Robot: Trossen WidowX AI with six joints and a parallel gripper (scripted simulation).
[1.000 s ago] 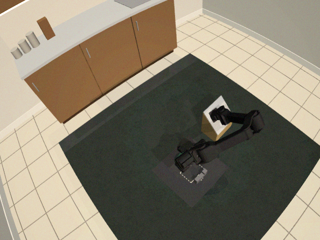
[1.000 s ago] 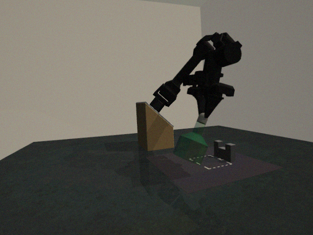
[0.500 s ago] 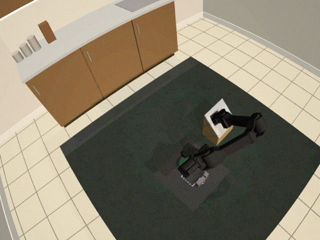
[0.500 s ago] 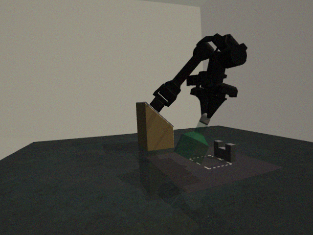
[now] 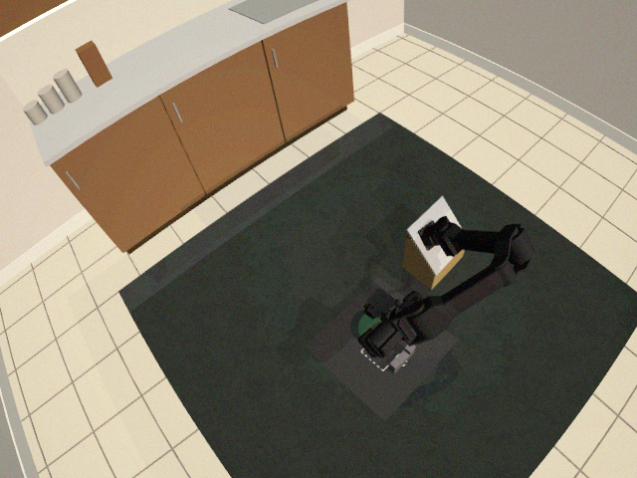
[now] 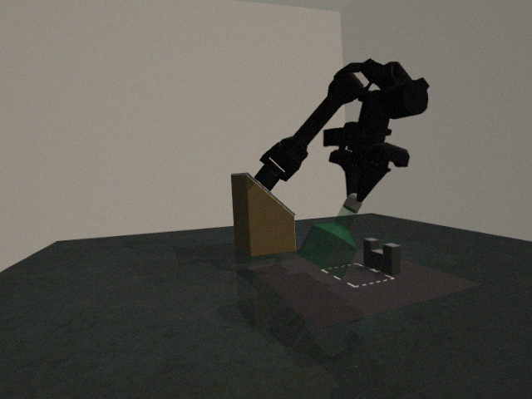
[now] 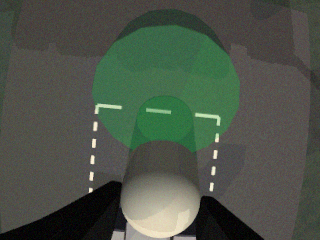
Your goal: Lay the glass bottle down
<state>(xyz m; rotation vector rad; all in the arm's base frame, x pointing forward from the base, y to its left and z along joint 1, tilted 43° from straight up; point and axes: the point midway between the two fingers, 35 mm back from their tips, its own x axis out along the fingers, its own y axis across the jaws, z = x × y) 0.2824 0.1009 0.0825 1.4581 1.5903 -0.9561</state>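
The pincer (image 5: 386, 337) (image 6: 354, 198) (image 7: 160, 199) grips the neck of the green bottle (image 5: 367, 325) (image 6: 327, 244) (image 7: 165, 65), well in from the table (image 5: 257, 359) (image 6: 129, 322) (image 7: 313, 200) edge facing the cupboards (image 5: 226, 118). The bottle tilts, neck up towards the grey rest (image 5: 402, 358) (image 6: 391, 259) (image 7: 142, 233) but apart from it, body partly over the dashed outline (image 5: 371, 359) (image 6: 373, 283) (image 7: 93, 143). Whether its base touches down, I cannot tell.

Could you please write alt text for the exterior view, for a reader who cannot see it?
A black robot arm's gripper grips a green glass bottle by its pale cap, the bottle tilted, neck up toward the grey U-shaped rest. A dashed outline lies on a mat before the rest.
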